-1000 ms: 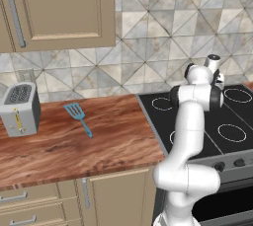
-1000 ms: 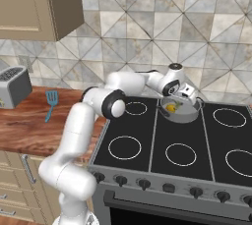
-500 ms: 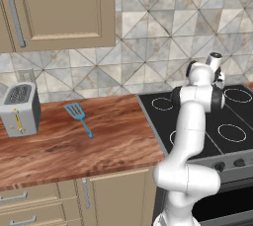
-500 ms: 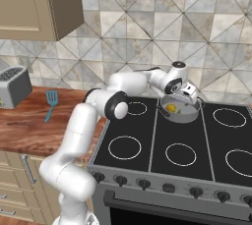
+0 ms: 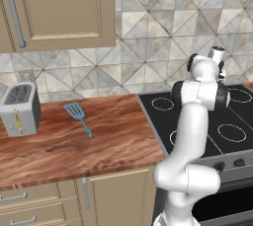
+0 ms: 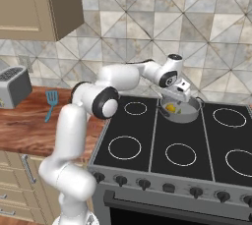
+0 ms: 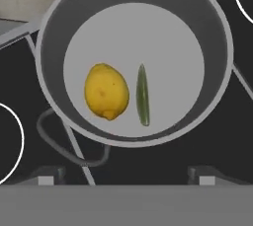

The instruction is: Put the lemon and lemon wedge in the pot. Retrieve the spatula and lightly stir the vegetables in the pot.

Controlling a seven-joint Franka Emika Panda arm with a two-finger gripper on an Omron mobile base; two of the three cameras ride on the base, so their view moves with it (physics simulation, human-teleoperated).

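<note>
The grey pot (image 7: 53,31) stands on a back burner of the stove. Inside it lie the yellow lemon (image 7: 105,92) and, just right of it, the thin green lemon wedge (image 7: 142,94), apart from each other. My gripper (image 7: 126,178) hovers straight above the pot, open, with nothing between its fingers. From the right base view the gripper (image 6: 178,91) hangs just over the pot (image 6: 189,116), where the lemon (image 6: 171,107) shows. The light blue spatula (image 5: 78,116) lies flat on the wooden counter, far left of the stove, also visible as the spatula (image 6: 50,102) in the right base view.
A silver toaster (image 5: 20,107) stands at the counter's left end, left of the spatula. The black stove top (image 6: 147,140) has several burner rings. Tiled wall rises behind, with cabinets above the counter.
The jaws have gone from shut to open above the pot, and the hand has risen slightly. The spatula and pot have not moved.
</note>
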